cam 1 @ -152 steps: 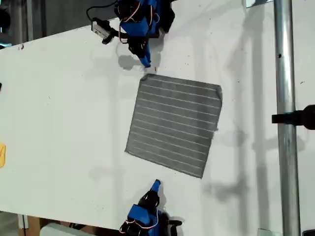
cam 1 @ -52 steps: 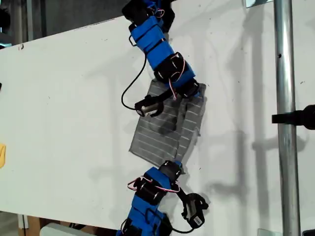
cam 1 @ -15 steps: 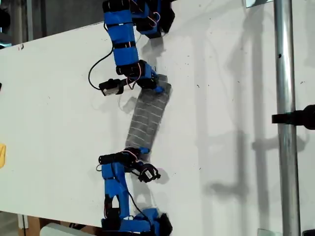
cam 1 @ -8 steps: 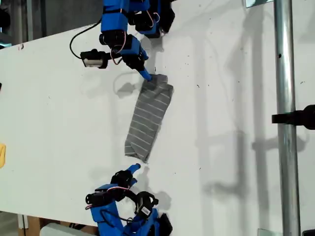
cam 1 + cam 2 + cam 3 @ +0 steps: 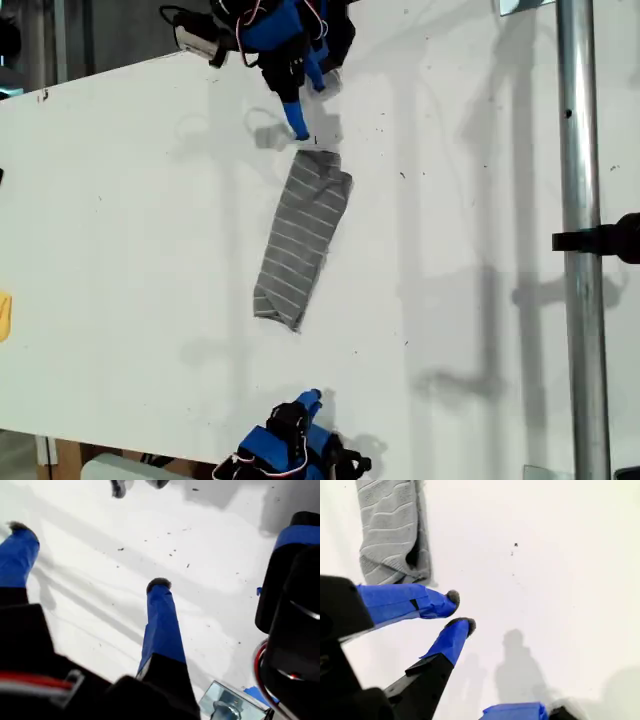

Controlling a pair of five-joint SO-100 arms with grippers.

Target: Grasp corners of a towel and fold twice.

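The grey striped towel (image 5: 300, 235) lies folded into a narrow strip on the white table (image 5: 120, 220), slanting from its rumpled upper end (image 5: 322, 165) to a pointed lower corner (image 5: 292, 326). My first gripper (image 5: 308, 103) hangs open just above that upper end at the exterior view's top. In its wrist view the first gripper (image 5: 90, 556) has its fingers wide apart over bare table, with no towel in sight. My second gripper (image 5: 312, 399) sits at the exterior view's bottom, well short of the lower corner. Its tips are barely apart and empty (image 5: 460, 611), with the towel's end (image 5: 387, 525) beyond them.
A metal pole (image 5: 578, 200) with a black clamp (image 5: 612, 240) runs down the exterior view's right. A yellow object (image 5: 4, 315) shows at that view's left edge. A metal bracket (image 5: 225, 705) shows beside the first arm's black and blue housing (image 5: 295, 580).
The towel went from a flat square to a narrow folded strip. Over the last second both grippers let go of its ends and drew back toward their bases. The towel lies still.
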